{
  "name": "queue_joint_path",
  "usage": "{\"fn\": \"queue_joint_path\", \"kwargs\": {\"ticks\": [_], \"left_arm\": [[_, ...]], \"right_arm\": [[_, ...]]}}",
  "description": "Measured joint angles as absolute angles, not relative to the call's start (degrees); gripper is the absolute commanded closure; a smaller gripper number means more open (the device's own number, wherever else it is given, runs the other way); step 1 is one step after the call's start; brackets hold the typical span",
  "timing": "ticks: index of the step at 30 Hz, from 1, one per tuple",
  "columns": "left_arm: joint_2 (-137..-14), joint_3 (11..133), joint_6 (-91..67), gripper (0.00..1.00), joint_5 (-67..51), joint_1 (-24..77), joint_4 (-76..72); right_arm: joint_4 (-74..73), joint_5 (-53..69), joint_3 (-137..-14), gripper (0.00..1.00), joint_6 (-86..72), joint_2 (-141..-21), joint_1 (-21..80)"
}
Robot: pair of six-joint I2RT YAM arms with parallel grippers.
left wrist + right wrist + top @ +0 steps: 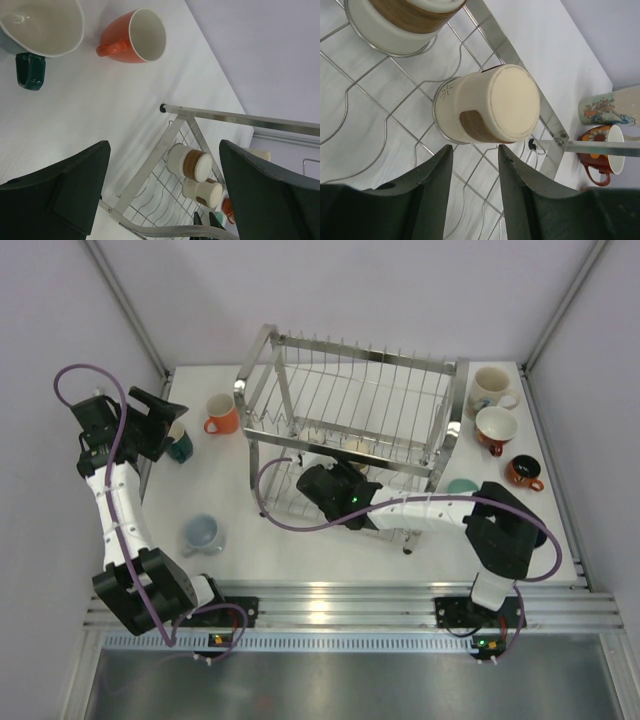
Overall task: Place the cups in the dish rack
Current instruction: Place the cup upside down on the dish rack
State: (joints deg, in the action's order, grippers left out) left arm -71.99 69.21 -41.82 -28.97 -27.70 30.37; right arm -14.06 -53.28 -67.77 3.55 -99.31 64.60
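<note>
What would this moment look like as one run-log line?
left gripper: open, by teal cup | right gripper: partly closed, empty, facing cream cup on dish rack lower tier | orange cup: not yet racked

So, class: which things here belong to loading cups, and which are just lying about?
Job: dish rack, orange mug, teal mug, blue-grey cup, printed mug, red-white cup, black-orange cup, mint cup, two racked cream cups.
Not the job: table, purple cables.

Cream cup [487,105] in dish rack [492,27] wire ring, gripper [475,152] near, jaws apart.
</note>
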Motion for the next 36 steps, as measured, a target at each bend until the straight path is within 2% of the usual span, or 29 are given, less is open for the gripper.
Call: {"fn": "queue_joint_path", "kwargs": {"ticks": [36], "left_arm": [[-74.54,69.19,-39.18,0.07,-25.34,-27.7,29.93]], "right_arm": [[-11.2,-49.58,-67.83,0.57,8.91,-101.71,60.84]]}}
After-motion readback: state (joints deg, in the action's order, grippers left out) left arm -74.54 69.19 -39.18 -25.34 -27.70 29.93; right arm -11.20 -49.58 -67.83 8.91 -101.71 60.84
